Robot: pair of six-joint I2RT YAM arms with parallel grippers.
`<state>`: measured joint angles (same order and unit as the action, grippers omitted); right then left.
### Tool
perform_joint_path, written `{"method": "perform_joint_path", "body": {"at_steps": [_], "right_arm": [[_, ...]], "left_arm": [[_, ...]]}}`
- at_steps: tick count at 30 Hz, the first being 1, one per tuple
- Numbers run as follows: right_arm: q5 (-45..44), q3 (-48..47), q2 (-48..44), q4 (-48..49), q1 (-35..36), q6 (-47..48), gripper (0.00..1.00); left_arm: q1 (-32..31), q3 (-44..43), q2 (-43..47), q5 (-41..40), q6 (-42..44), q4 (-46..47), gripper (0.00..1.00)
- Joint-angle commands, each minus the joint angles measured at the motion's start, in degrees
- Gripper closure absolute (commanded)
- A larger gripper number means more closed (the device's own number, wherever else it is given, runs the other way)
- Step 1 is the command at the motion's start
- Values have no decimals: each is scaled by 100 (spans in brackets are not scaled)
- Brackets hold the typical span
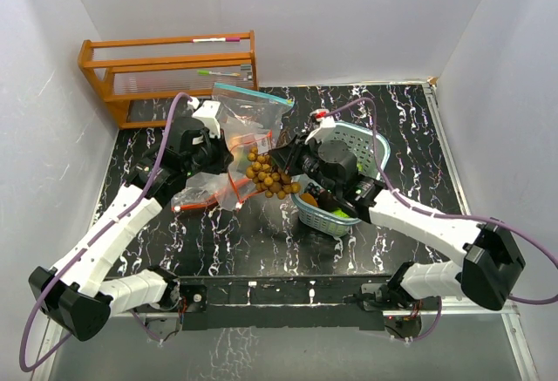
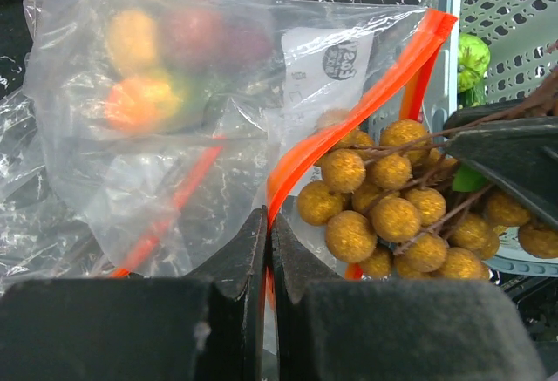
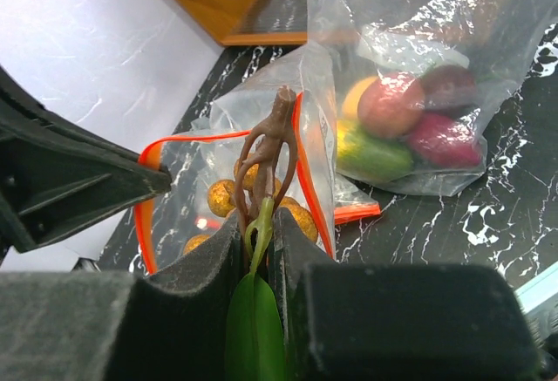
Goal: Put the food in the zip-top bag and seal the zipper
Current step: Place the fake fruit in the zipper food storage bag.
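**Top external.** Table (image 1: 174,241): black with white marble-like veining. Wooden rack (image 1: 166,71) at rear left, an open slatted frame. Basket (image 1: 370,150) right of centre, teal plastic lattice, with toy pieces (image 1: 336,215) inside in green and brown. Zip-top bag (image 1: 205,193) left of centre: clear crinkled film with an orange zipper strip (image 1: 234,191). Left gripper (image 1: 228,159) is at the bag's mouth and right gripper (image 1: 286,159) is opposite it. The nut cluster (image 1: 272,179), round tan balls, hangs between them. Finger state is not legible from this view.

**Left wrist.** The left fingers are closed flat, pinching the orange strip. The cluster's balls show rough, matte, golden skin on thin brown twigs, right beside the strip. The film carries a round dark logo (image 2: 338,60) with fine print that is too small to read. Bagged fruits (image 2: 144,93) show blurred through the plastic: yellow, orange, dark red. Cannot tell whether they lie in the same bag.

**Right wrist.** The right fingers are clamped on the cluster's gnarled brown stem (image 3: 272,141), with a smooth green leaf (image 3: 255,320) pressed between the pads. The balls hang below, seen against the orange-rimmed opening. Only this view resolves the bagged fruits as glossy and rounded, including a green one.
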<state>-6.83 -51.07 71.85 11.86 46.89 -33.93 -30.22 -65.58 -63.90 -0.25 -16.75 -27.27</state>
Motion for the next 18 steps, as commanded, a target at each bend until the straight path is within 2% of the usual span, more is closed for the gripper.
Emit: {"method": "perform_joint_path", "body": {"at_steps": [1, 10, 18], "right_arm": [[-235, -566, 278, -57, 26, 121, 92], [-864, -1930, 1424, -599, 85, -413, 92], [-1076, -1939, 1528, -109, 92, -1529, 92]], "left_arm": [[-26, -209, 172, 150, -106, 105, 100], [-28, 36, 248, 743, -496, 554, 100], [-62, 352, 267, 945, -626, 752, 100]]}}
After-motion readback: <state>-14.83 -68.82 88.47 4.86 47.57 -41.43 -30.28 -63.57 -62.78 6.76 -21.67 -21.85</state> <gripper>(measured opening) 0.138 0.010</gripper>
